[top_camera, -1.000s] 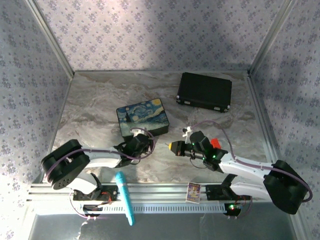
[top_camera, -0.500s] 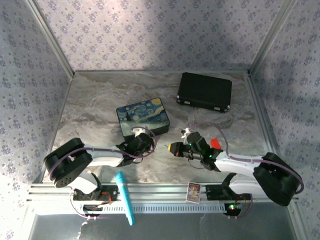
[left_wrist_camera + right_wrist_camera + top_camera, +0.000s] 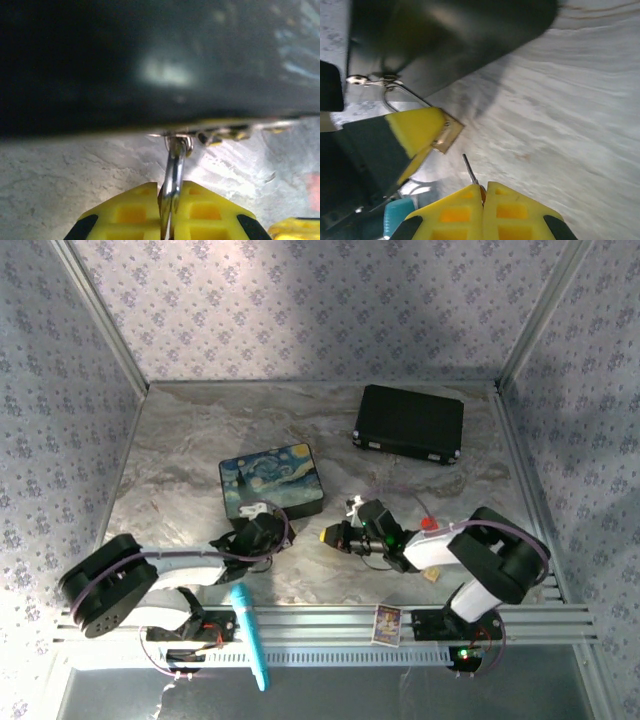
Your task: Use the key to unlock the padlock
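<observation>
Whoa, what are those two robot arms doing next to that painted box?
They are working on a tiny padlock that hangs from the latch of the painted box. The left hand is shut on the padlock and holds it steady. The right hand is shut on a little key, and the key's tip points toward the padlock. The key is close to the lock but is not in it yet.
</observation>
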